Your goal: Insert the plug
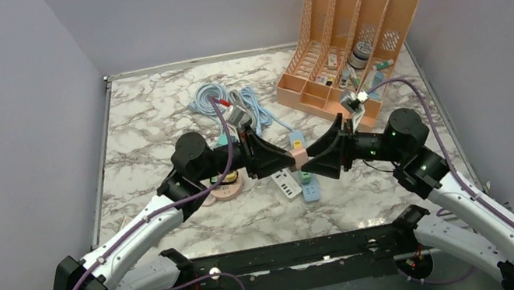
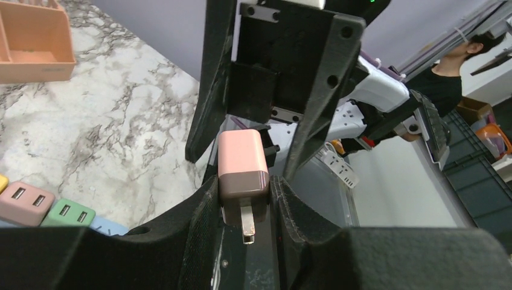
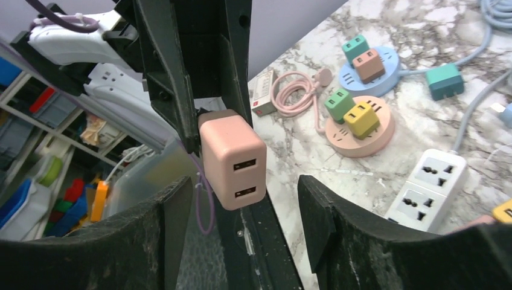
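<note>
The plug is a small pink block with soft round corners. It is smooth and shiny. A flat metal prong sticks out of one end, and the other end has two little slots. It is up in the air above the near middle of the table. The left gripper squeezes it between two rough black fingers, pressing on both sides. The right gripper faces it, with its fingers spread wide around the slotted end, and they do not touch the plug. The table top looks like white stone with grey swirls. Below the plug lies a long white strip with holes for plugs. Near it is a round pink disc with a green cube and a yellow cube stuck in it. Behind that sits a round blue disc with two more cubes. A pale blue cable lies in loops farther back. An orange plastic rack with holey walls stands at the far right.
</note>
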`<state>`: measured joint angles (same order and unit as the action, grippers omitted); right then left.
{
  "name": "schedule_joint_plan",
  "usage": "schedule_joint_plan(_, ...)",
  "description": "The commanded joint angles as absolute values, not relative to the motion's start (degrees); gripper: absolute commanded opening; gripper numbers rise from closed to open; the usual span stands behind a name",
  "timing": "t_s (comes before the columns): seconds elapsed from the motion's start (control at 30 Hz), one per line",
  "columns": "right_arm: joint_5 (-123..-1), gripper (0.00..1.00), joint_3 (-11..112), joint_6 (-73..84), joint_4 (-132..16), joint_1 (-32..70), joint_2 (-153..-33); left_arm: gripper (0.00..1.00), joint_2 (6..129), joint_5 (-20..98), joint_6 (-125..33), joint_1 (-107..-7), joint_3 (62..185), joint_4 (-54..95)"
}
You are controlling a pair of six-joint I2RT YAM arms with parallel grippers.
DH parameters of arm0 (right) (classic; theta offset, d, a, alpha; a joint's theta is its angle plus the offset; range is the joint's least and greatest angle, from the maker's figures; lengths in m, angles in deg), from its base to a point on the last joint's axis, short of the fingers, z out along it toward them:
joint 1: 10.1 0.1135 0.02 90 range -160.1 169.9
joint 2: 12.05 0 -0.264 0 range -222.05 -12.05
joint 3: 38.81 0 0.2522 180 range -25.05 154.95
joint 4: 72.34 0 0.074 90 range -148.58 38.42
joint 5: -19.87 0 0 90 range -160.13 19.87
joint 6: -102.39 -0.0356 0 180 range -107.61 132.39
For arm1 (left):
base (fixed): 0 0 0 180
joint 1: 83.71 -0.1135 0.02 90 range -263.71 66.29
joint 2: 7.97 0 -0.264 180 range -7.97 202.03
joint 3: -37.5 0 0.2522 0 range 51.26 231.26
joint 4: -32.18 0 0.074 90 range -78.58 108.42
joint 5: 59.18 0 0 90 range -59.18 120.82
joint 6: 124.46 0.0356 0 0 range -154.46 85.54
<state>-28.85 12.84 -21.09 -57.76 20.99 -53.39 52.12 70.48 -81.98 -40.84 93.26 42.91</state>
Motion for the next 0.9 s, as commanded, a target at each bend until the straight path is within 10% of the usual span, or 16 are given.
schedule_joint_plan(0.0,-22.7,0.62,10.6,-26.7,-66.4,21.0,-54.6,0.12,50.7,74.1,-82.1,-41.0,95.9,43.6)
schedule_joint_plan(0.27,-18.7,0.44,8.1,-34.3,-77.6,21.0,-57.7,0.12,50.3,75.3,-81.6,-41.0,95.8,43.6)
schedule_joint_plan(0.67,-17.4,0.42,5.5,-41.4,-87.8,21.0,-59.2,0.13,50.9,75.8,-81.1,-41.0,95.1,43.6)
schedule_joint_plan(0.87,-19.3,0.09,5.1,-40.9,-86.3,21.0,-59.2,0.29,50.8,74.5,-80.3,-41.0,94.1,43.5)
